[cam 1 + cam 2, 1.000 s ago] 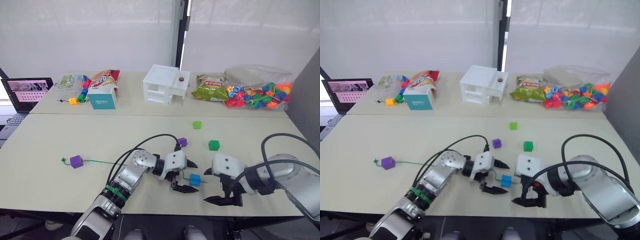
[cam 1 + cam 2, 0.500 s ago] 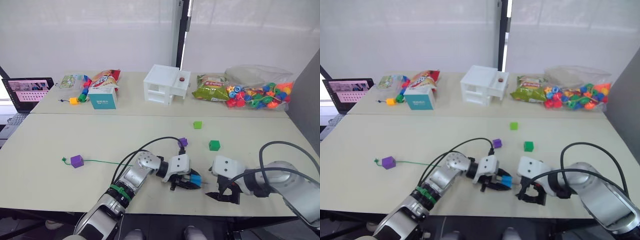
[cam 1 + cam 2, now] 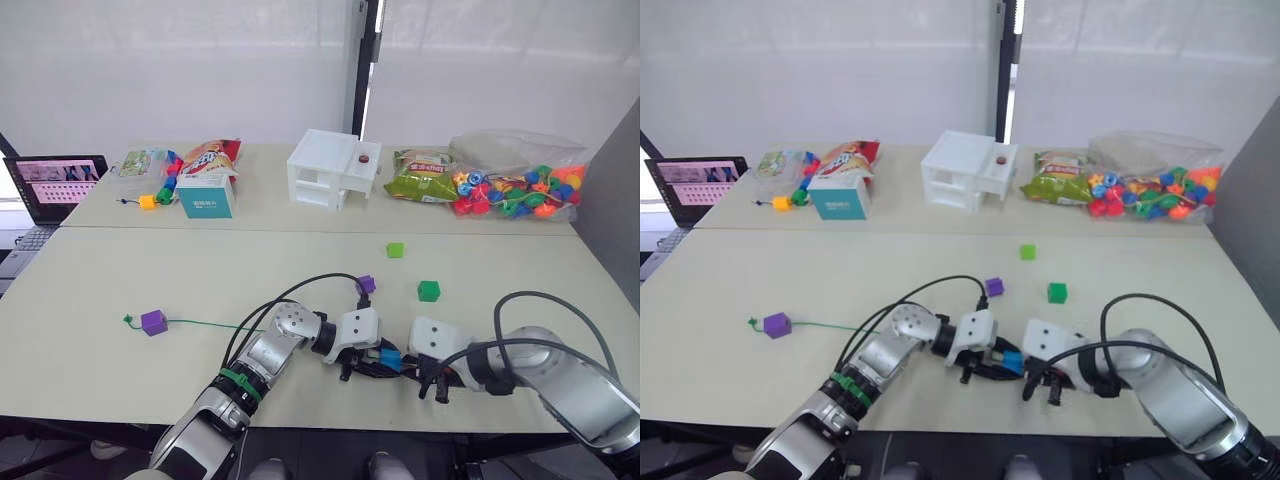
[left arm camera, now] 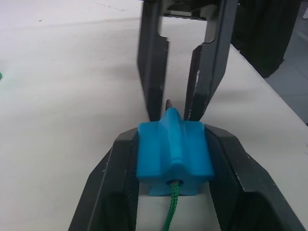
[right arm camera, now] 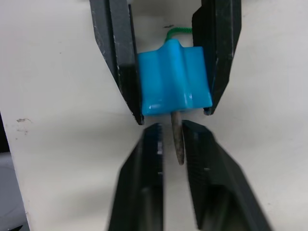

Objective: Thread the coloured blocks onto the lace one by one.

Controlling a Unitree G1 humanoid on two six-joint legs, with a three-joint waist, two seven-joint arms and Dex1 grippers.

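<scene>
Left gripper (image 4: 173, 159) clamps the blue block (image 4: 173, 159); the lace (image 4: 169, 211) tip (image 5: 178, 139) pokes out toward three o'clock, between the right gripper's (image 5: 174, 144) parted fingers.

laptop (image 3: 55, 184) | white box (image 3: 332, 168) | snack bags (image 3: 420, 176) | bead bag (image 3: 517, 190)

The left gripper (image 4: 173, 159) squeezes the blue block (image 4: 174, 150) tight; the right gripper (image 5: 172, 144) faces it, fingers nearly closed around the lace's needle tip (image 5: 177, 138).
</scene>
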